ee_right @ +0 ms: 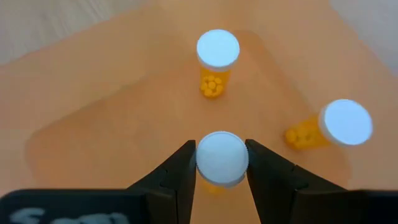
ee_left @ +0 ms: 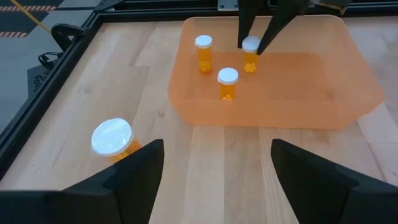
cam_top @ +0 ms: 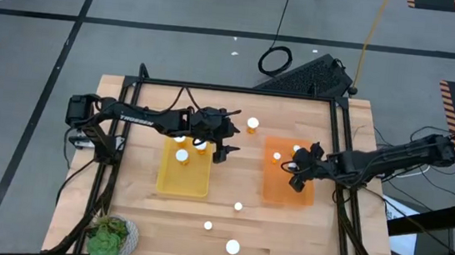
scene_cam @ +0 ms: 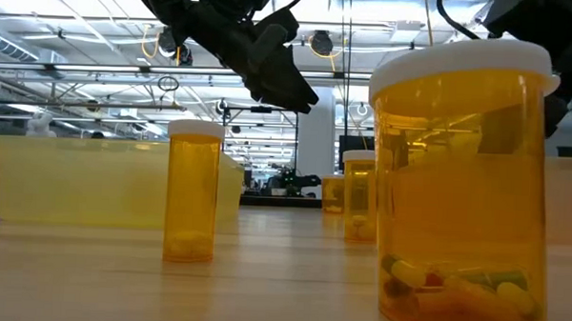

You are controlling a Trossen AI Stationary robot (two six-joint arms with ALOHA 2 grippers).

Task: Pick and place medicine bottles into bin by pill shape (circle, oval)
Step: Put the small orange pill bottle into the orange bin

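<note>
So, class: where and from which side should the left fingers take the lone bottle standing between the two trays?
Grip the bottle by its white cap, coming straight down. It stands upright on bare wood, clear of the orange tray, and the open left gripper is right beside it.

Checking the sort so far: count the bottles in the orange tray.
3. One bottle sits clamped between the right gripper's fingers. The other two stand free nearby in the tray, apart from each other. None seems hidden.
</note>
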